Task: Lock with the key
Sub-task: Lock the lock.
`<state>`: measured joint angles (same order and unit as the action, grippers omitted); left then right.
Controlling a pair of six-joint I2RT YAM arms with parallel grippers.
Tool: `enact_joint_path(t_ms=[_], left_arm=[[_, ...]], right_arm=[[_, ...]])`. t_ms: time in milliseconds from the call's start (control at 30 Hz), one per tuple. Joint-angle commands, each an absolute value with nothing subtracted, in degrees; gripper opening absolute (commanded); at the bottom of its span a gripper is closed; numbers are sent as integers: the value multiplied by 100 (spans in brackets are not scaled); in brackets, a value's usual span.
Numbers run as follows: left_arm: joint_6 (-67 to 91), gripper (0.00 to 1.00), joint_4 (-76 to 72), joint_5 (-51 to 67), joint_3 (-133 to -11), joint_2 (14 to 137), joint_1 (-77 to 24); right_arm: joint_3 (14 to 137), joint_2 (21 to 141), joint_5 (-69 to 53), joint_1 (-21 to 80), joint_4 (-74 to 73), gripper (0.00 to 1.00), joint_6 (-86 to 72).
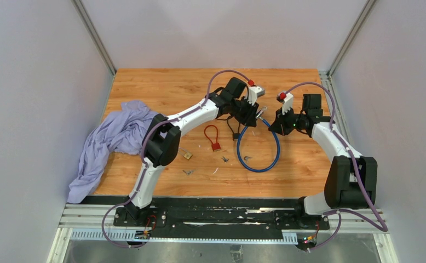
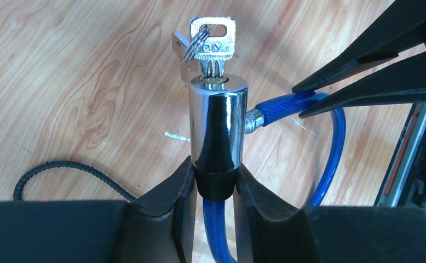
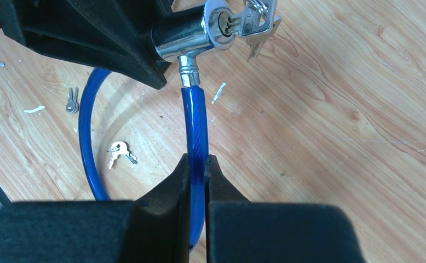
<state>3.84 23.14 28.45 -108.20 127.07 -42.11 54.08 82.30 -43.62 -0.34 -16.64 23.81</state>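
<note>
Left wrist view, nearest first: the left gripper [image 2: 215, 183] has its jaws pinching the black lower end of the lock [image 2: 217, 120], which stands upright between them; the blue cable [image 2: 331, 148] goes out below this end, and its other end enters the side of the lock from the right; the key [image 2: 213, 44] sits in the keyhole on top, with a ring and a second key on it.

Right wrist view: the right gripper [image 3: 199, 167] has its jaws pressed on the cable, a little below its metal tip; beyond, this tip is in the side of the lock, which is held above the table [image 3: 364, 109]; loose keys [image 3: 119, 153] lie on the wood at the left, inside the loop.

Top view: both grippers meet over the middle of the table, and the loop reaches from them toward the near side; a red lock [image 1: 212, 135] lies left of the loop; a purple cloth [image 1: 117, 134] is at the left edge.
</note>
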Motion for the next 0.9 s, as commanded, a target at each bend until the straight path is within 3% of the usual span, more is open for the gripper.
enact_joint_path(t_ms=[0, 133, 733, 867], left_arm=[[476, 13, 2176, 3091, -10953, 12703, -4192], [541, 1, 2052, 3054, -10676, 12493, -4192], [388, 0, 1725, 2953, -9481, 11118, -4199], [309, 0, 1382, 2772, -8907, 10694, -4201]], right_arm=[[5619, 8204, -4781, 18, -1733, 1, 2268], [5774, 8200, -5057, 27, -1800, 1, 2032], [6305, 8083, -4853, 738, -1806, 1, 1578], [6474, 8213, -5003, 738, -2078, 11, 1602]])
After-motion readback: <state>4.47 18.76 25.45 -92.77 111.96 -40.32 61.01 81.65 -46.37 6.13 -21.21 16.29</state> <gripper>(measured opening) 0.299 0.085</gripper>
